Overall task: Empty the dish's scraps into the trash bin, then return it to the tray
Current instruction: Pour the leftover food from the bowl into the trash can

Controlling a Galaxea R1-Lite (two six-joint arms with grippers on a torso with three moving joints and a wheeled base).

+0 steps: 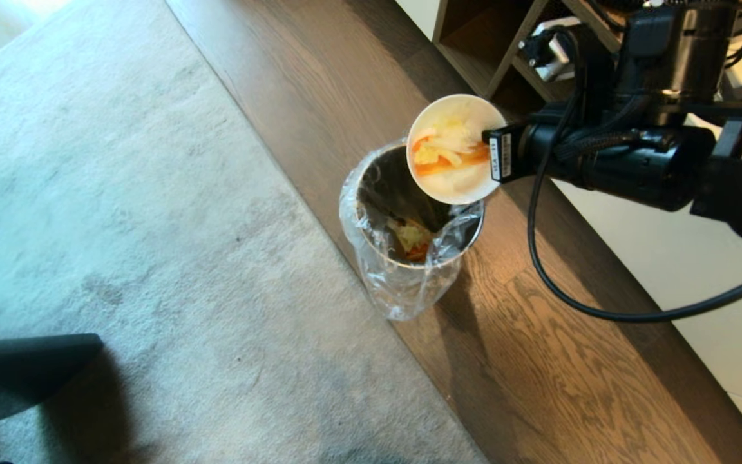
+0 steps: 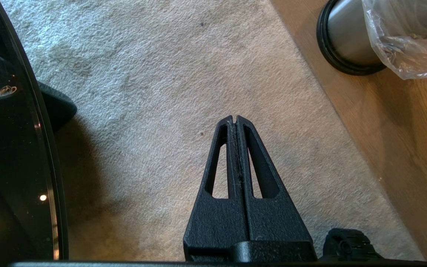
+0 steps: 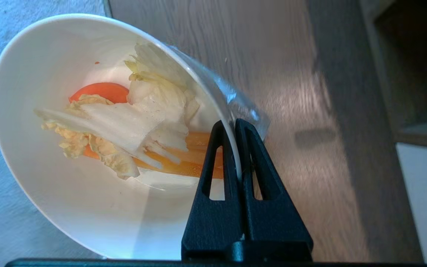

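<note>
On wood flooring beside carpet, the right gripper [image 3: 237, 128] pinches the rim of the rigid, glossy, breakable dish [image 1: 455, 149], tilted at one o'clock above the trash bin [image 1: 409, 219]; a slip is judged possible.

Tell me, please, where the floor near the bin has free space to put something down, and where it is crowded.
Free: the grey carpet left of the trash bin, and the wood floor between bin and white wall. Crowded: above the bin, where the right gripper holds the tilted dish with scraps. The left gripper hangs over carpet.
</note>
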